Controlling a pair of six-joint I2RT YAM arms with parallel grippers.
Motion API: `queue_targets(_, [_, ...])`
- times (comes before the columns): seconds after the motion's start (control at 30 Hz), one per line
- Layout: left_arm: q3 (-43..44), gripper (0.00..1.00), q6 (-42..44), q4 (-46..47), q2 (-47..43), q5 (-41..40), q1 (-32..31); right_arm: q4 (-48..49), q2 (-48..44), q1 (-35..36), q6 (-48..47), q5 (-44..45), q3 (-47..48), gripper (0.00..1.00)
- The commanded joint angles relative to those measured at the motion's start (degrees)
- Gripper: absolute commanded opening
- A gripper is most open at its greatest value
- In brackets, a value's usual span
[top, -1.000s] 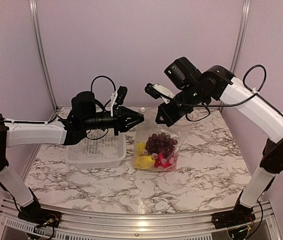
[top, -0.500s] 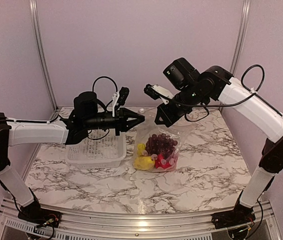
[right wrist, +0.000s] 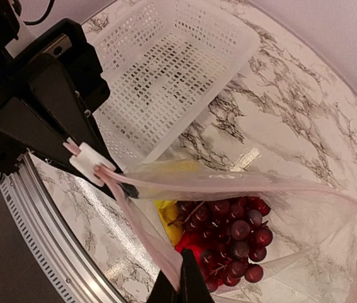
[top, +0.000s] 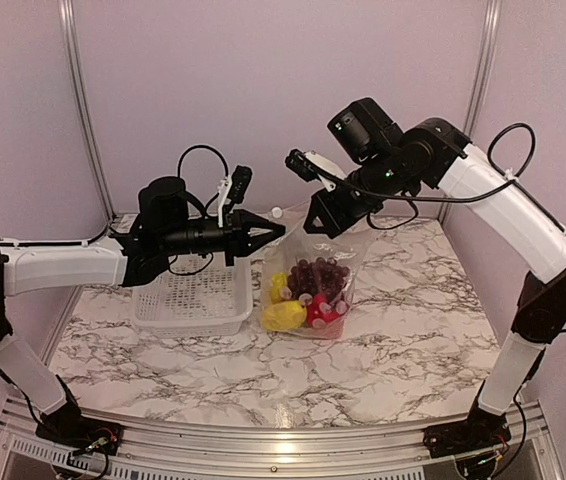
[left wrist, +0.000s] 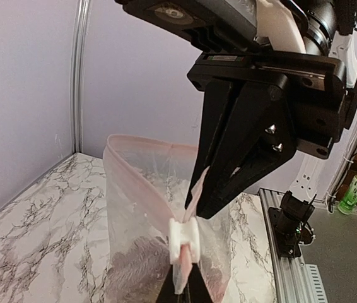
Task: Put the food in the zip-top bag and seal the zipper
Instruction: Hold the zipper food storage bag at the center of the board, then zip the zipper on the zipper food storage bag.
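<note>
The zip-top bag [top: 313, 262] hangs between my grippers, its bottom just off the table. Inside are the purple grapes [top: 315, 275], a yellow piece [top: 283, 316] and a red piece [top: 323, 312]. My left gripper [top: 279, 229] is shut on the bag's corner just beyond the white slider [left wrist: 183, 241]. My right gripper [top: 315, 222] is shut on one side of the pinkish zipper [right wrist: 140, 221]. In the right wrist view the mouth gapes open over the grapes [right wrist: 232, 237], and the slider [right wrist: 90, 163] sits at the left end.
The white slotted basket [top: 193, 295] stands on the marble table left of the bag, under my left arm, and also shows in the right wrist view [right wrist: 172, 69]. Pink walls close the back and sides.
The right gripper has risen a little with the bag. The bag hangs straighter and its bottom has moved slightly left.
</note>
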Motion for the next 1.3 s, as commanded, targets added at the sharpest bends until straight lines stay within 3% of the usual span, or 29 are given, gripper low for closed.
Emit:
queue_targets(0.0, [-0.34,0.00,1.66,-7.10,-3.84,-0.31,0.35,4.26,-1.47,-0.35,0.04,1.16,2.63,0.04])
queue_targets(0.23, [-3.74,0.00,1.91,-11.13,-8.40,-2.42,0.35,5.02,-2.33,1.04,-2.99,-3.96,1.84,0.25])
queue_targets(0.37, [-4.62,0.00,2.06,-14.07,-10.56,-2.59,0.27,6.85,-3.20,1.48,-4.20,-5.80,1.25,0.28])
queue_targets(0.47, [-4.74,0.00,3.04,-17.16,-12.42,-1.87,0.27,10.40,-4.34,1.69,-7.06,-8.91,-1.62,0.29])
queue_targets(0.6, [-5.18,0.00,4.76,-20.66,-14.40,0.14,0.30,18.53,-7.35,2.58,-11.71,-11.99,-9.15,0.42])
queue_targets(0.73, [-5.79,0.00,5.33,-23.22,-15.57,1.84,0.27,23.02,-7.07,3.97,-14.99,-15.01,-8.53,0.50])
queue_targets(1.03, [-8.18,0.00,4.96,-22.47,-18.39,1.73,0.33,24.26,-3.70,5.60,-19.74,-21.21,-7.53,0.52])
queue_targets(1.27, [-6.19,0.00,0.31,-21.91,-16.99,3.66,0.36,23.13,-3.38,5.67,-21.40,-18.59,-8.25,0.58])
